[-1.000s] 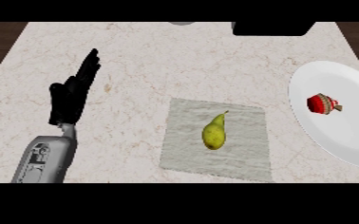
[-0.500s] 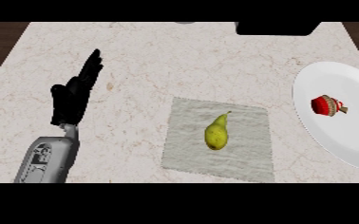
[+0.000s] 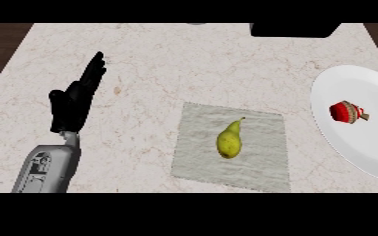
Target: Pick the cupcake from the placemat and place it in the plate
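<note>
A red cupcake (image 3: 347, 112) lies tipped on its side on the white plate (image 3: 336, 130) at the right edge of the head view. The grey placemat (image 3: 258, 165) sits in the lower middle of the counter with a yellow-green pear (image 3: 229, 139) on it. My left hand (image 3: 74, 102) stands open at the left, fingers straight and pointing up and away, well apart from the placemat. My right hand does not show.
A black object (image 3: 295, 29) sits at the counter's far edge, upper right. A small grey item (image 3: 196, 24) peeks in at the top middle. Dark floor shows past the counter's left corner (image 3: 11, 40).
The whole scene has shifted slightly to the right in the view, so less of the plate shows. The left hand keeps its open pose.
</note>
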You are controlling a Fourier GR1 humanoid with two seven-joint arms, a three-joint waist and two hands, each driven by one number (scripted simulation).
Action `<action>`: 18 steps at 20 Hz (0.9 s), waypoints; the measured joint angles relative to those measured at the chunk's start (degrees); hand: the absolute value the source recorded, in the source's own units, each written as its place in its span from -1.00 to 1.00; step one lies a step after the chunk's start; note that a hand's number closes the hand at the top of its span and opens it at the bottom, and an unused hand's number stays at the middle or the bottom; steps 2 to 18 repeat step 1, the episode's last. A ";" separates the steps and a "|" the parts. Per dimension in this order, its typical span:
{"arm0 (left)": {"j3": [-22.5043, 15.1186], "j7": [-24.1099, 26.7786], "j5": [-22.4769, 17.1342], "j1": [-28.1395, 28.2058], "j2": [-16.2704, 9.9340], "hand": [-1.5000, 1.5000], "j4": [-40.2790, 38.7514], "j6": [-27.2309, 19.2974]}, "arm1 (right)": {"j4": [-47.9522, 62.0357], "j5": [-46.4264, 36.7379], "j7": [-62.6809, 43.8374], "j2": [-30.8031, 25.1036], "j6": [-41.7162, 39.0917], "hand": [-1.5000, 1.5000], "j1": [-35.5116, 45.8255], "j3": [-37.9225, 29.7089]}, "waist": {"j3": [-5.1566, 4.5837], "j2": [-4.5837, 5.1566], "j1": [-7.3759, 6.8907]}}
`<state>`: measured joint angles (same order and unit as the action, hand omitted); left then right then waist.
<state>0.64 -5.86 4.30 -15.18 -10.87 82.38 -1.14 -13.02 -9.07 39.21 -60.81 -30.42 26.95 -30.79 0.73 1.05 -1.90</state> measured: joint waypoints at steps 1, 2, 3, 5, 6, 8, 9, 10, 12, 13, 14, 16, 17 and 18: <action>-0.25 -0.05 0.33 -0.18 0.27 0.00 0.06 -0.35 | -0.04 -0.01 -0.04 0.10 0.25 -1.00 -0.05 0.08 | 0.03 0.07 -0.09; -0.25 -0.05 0.33 -0.18 0.27 0.00 0.06 -0.35 | -0.04 -0.01 -0.04 0.10 0.25 -1.00 -0.05 0.08 | 0.03 0.07 -0.09; -0.25 -0.05 0.33 -0.18 0.27 0.00 0.06 -0.35 | -0.04 -0.01 -0.04 0.10 0.25 -1.00 -0.05 0.08 | 0.03 0.07 -0.09; -0.25 -0.05 0.33 -0.18 0.27 0.00 0.06 -0.35 | -0.04 -0.01 -0.04 0.10 0.25 -1.00 -0.05 0.08 | 0.03 0.07 -0.09; -0.25 -0.05 0.33 -0.18 0.27 0.00 0.06 -0.35 | -0.04 -0.01 -0.04 0.10 0.25 -1.00 -0.05 0.08 | 0.03 0.07 -0.09; -0.25 -0.05 0.33 -0.18 0.27 0.00 0.06 -0.35 | -0.04 -0.01 -0.04 0.10 0.25 -1.00 -0.05 0.08 | 0.03 0.07 -0.09; -0.25 -0.05 0.33 -0.18 0.27 0.00 0.06 -0.35 | -0.04 -0.01 -0.04 0.10 0.25 -1.00 -0.05 0.08 | 0.03 0.07 -0.09; -0.25 -0.05 0.33 -0.18 0.27 0.00 0.06 -0.35 | -0.04 -0.01 -0.04 0.10 0.25 -1.00 -0.05 0.08 | 0.03 0.07 -0.09; -0.25 -0.05 0.33 -0.18 0.27 0.00 0.06 -0.35 | -0.04 -0.01 -0.04 0.10 0.25 -1.00 -0.05 0.08 | 0.03 0.07 -0.09; -0.25 -0.05 0.33 -0.18 0.27 0.00 0.06 -0.35 | -0.04 -0.01 -0.04 0.10 0.25 -1.00 -0.05 0.08 | 0.03 0.07 -0.09; -0.25 -0.05 0.33 -0.18 0.27 0.00 0.06 -0.35 | -0.04 -0.01 -0.04 0.10 0.25 -1.00 -0.05 0.08 | 0.03 0.07 -0.09; -0.25 -0.05 0.33 -0.18 0.27 0.00 0.06 -0.35 | -0.04 -0.01 -0.04 0.10 0.25 -1.00 -0.05 0.08 | 0.03 0.07 -0.09; -0.25 -0.05 0.33 -0.18 0.27 0.00 0.06 -0.35 | -0.04 -0.01 -0.04 0.10 0.25 -1.00 -0.05 0.08 | 0.03 0.07 -0.09; -0.25 -0.05 0.33 -0.18 0.27 0.00 0.06 -0.35 | -0.04 -0.01 -0.04 0.10 0.25 -1.00 -0.05 0.08 | 0.03 0.07 -0.09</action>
